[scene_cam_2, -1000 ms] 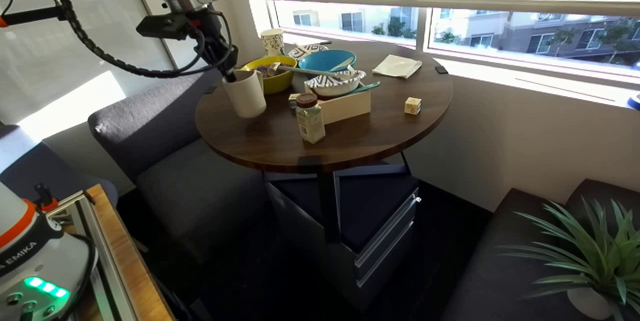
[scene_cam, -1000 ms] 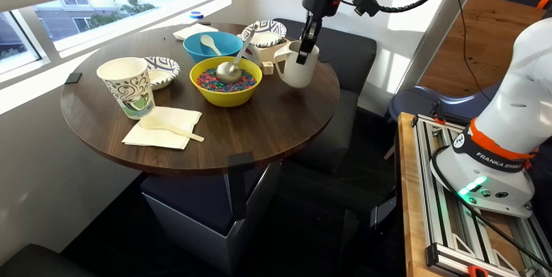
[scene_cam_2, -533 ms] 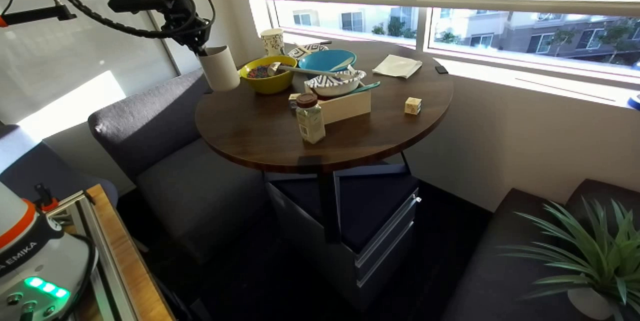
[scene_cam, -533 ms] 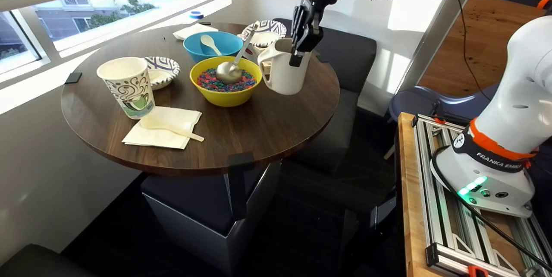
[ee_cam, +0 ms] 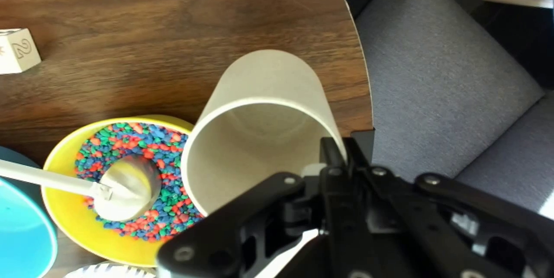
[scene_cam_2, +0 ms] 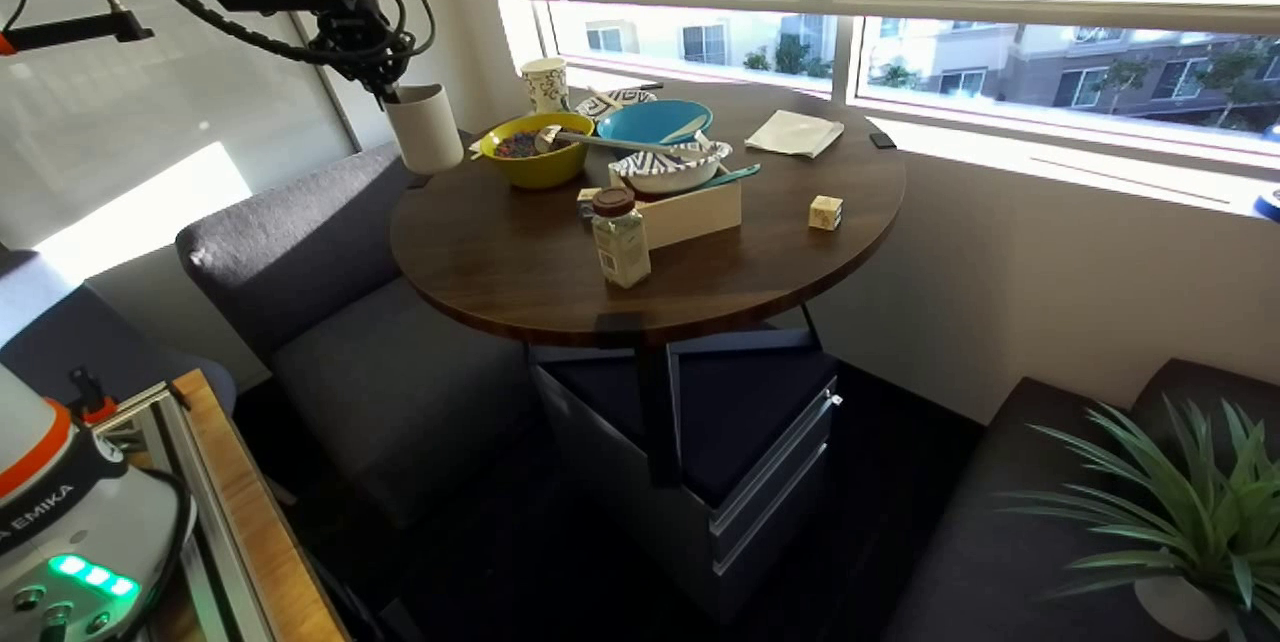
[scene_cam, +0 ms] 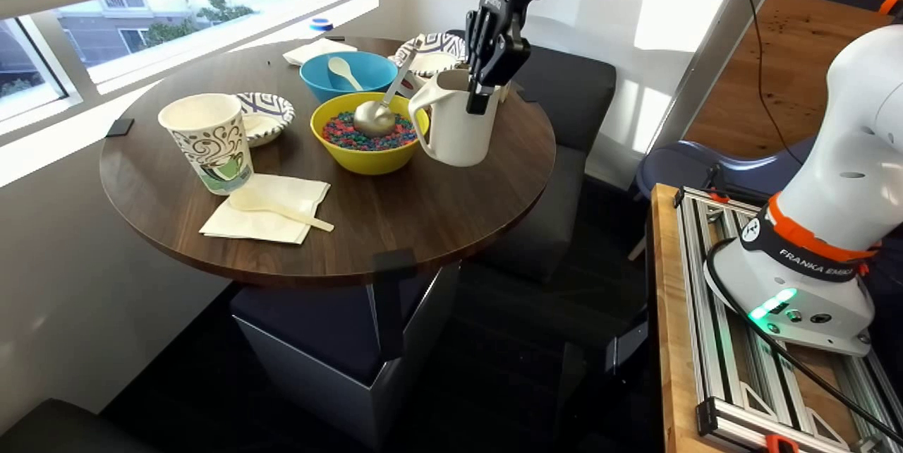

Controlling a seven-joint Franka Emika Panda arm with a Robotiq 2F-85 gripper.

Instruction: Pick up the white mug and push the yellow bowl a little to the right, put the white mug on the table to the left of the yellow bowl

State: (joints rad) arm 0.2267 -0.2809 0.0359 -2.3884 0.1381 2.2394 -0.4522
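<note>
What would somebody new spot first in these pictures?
Probably the yellow bowl on the round table, holding red, blue and green bits and a silver ladle. Next, maybe the white mug, gripped at its rim by the black tool, partly hiding that bowl in the wrist view. Then perhaps the blue bowl, behind the yellow one in an exterior view.

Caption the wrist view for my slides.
White mug held at its rim by the fingers, partly hiding the yellow bowl where a ladle rests.

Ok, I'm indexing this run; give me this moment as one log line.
gripper: clamped on white mug | white mug: held above table | yellow bowl: on table, ladle in it | placement: not yet done
</note>
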